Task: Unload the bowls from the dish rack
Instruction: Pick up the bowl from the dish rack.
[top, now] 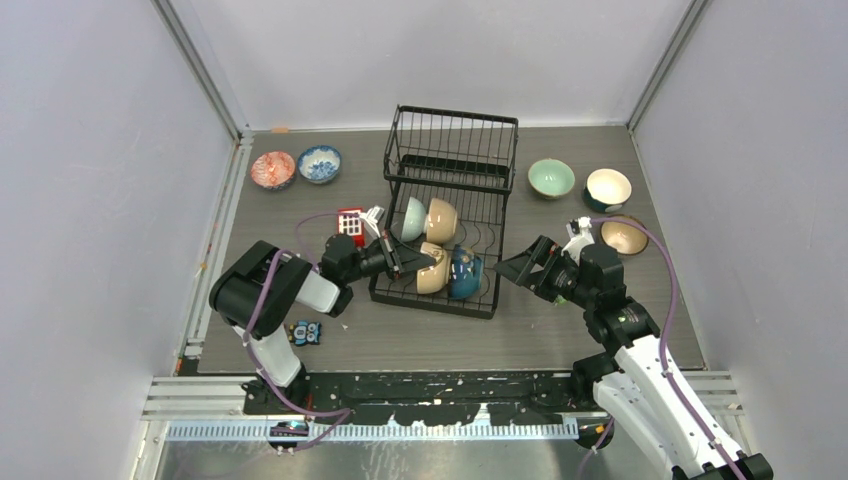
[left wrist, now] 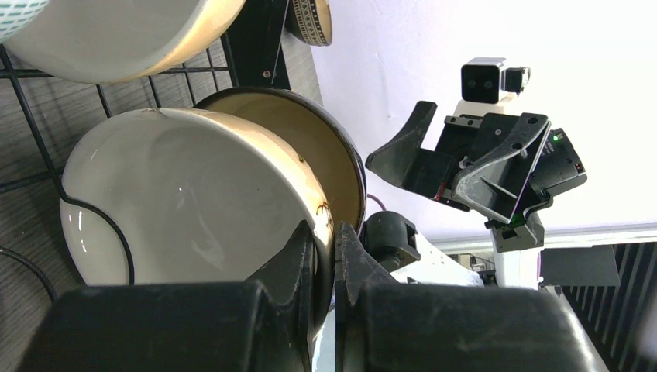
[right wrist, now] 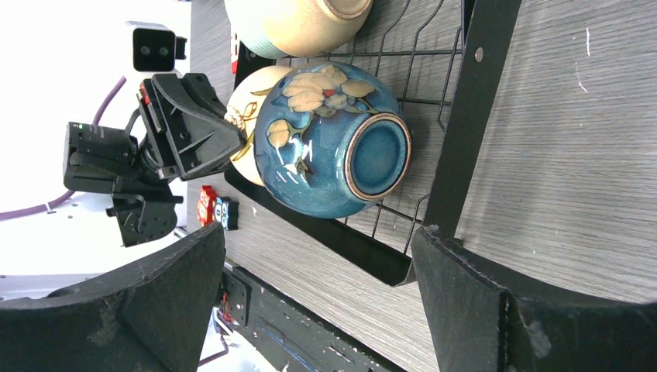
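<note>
The black wire dish rack point(top: 452, 160) stands mid-table. Its slotted tray holds a pale green bowl point(top: 411, 217), a tan bowl point(top: 441, 220), a cream bowl point(top: 433, 272) and a dark blue flowered bowl point(top: 464, 272), all on edge. My left gripper point(top: 420, 262) is shut on the cream bowl's rim point(left wrist: 232, 186), one finger inside and one outside. My right gripper point(top: 520, 268) is open and empty just right of the rack, facing the dark blue bowl point(right wrist: 325, 155). A red patterned bowl point(top: 272, 169), a blue-and-white bowl point(top: 319, 163), a pale green bowl point(top: 551, 178), a cream bowl point(top: 608, 187) and a brown bowl point(top: 623, 235) sit on the table.
A small red block with white squares point(top: 350, 222) lies by the rack's left side, behind my left wrist. Small colourful toy blocks point(top: 305, 333) lie near the left arm's base. Grey walls close the table at the left, back and right.
</note>
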Controlling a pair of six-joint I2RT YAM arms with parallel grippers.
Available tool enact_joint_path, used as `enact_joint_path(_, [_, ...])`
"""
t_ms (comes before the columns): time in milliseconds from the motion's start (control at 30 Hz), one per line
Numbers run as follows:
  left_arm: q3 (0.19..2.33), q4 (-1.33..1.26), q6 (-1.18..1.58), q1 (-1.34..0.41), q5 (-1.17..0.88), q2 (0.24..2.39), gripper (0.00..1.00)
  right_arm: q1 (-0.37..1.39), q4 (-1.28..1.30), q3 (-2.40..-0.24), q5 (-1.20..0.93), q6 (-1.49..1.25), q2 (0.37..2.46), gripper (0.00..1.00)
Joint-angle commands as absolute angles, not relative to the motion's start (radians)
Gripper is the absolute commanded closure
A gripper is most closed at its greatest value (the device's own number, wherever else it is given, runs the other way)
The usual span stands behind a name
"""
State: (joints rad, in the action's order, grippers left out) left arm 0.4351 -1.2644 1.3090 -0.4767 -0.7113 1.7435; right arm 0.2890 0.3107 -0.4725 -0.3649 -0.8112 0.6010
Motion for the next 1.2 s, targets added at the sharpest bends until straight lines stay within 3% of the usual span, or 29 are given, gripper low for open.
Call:
enact_joint_path(0, [0.468, -1.384, 1.357, -0.474, -0.762, 1.669, 1.00, 0.294, 0.290, -0.494, -0.364, -0.797, 0.598, 0.07])
enact_joint_path(300, [0.507, -1.368, 1.384, -0.475, -0.775, 1.594, 1.00, 0.294, 0.294, -0.503, -0.364, -0.796, 0.598, 0.07])
enact_joint_path(833, [0.508, -1.101, 1.243, -0.472, -0.788, 1.436, 1.00, 0.294, 0.304, -0.506, -0.359, -0.793, 0.596, 0.07])
enact_joint_path(1167, [0.586, -0.604, 0.998, -0.471, -0.776, 1.150, 1.00, 0.294, 0.352, -0.564, -0.352, -0.772, 0.598, 0.07])
